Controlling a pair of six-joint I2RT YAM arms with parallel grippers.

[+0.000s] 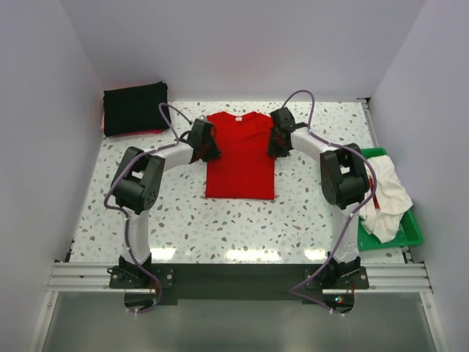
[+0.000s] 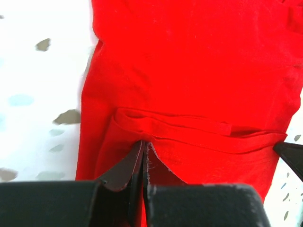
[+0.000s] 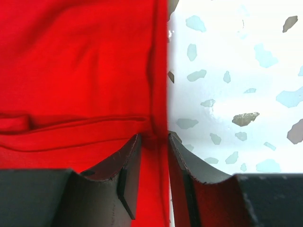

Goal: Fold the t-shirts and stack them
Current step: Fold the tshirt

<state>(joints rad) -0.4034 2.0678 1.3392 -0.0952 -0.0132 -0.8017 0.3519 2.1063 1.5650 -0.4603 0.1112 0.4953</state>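
Red shirt [image 1: 240, 158] lies flat at the middle of the speckled worktop [image 1: 220, 227], collar toward the far side, with both arms reaching in to its sides. A white shirt [image 1: 385, 194] is heaped unfolded in the green tray [image 1: 412, 238] at the right edge. A black shirt [image 1: 134, 108] sits folded in the far left corner.

The left fingers [image 2: 125, 170] are pressed together on a pinch of red cloth just below a sleeve hem that lies turned in across the body. The right fingers [image 3: 118, 165] stand a little apart astride the shirt's right edge. They are not holding the cloth.

The likely risk is an uneven lift. If only the left side is truly held, raising both arms would drag the red shirt askew and spill the tucked sleeve. The left pinch may also catch just the top layer, so that the layers part when pulled. A right grip set that close to the edge could slip off.
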